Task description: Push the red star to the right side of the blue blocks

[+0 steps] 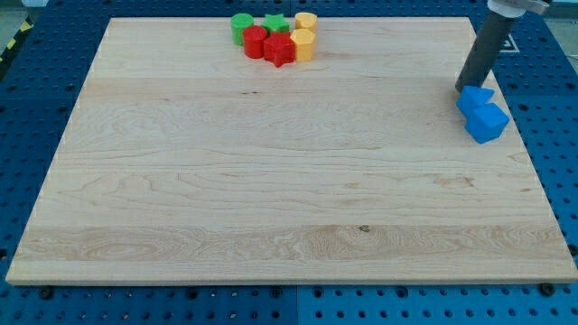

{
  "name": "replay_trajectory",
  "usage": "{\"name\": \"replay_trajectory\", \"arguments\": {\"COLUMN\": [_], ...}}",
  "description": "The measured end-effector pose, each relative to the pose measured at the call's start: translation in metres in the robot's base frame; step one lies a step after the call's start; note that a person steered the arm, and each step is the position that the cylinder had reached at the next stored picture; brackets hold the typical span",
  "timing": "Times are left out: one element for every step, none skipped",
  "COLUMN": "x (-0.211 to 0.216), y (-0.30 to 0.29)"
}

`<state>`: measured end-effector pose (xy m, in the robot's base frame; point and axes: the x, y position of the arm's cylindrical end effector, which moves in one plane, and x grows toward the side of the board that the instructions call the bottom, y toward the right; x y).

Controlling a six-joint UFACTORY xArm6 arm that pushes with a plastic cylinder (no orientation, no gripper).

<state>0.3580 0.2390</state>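
The red star (280, 51) lies near the view's top, in a tight cluster of blocks left of centre. Two blue blocks sit at the board's right edge: a blue cube (487, 122) and a smaller blue block (473, 97) touching it on its upper left. My tip (461, 88) stands at the upper left of the smaller blue block, right against it. The rod slants up to the view's top right. The tip is far to the right of the red star.
Around the red star are a red cylinder (255, 41), a green cylinder (241, 27), a green star (275, 23) and two yellow blocks (303, 41). The wooden board (271, 181) lies on a blue perforated table (18, 99).
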Motion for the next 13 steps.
{"name": "replay_trajectory", "arguments": {"x": [-0.026, -0.027, -0.036, -0.109, -0.127, -0.119, -0.07, -0.016, -0.002, -0.041, -0.089, -0.158, -0.167], "y": [-0.02, -0.018, -0.018, -0.026, -0.034, -0.039, -0.1, -0.179, -0.253, -0.364, -0.465, -0.498, -0.473]}}
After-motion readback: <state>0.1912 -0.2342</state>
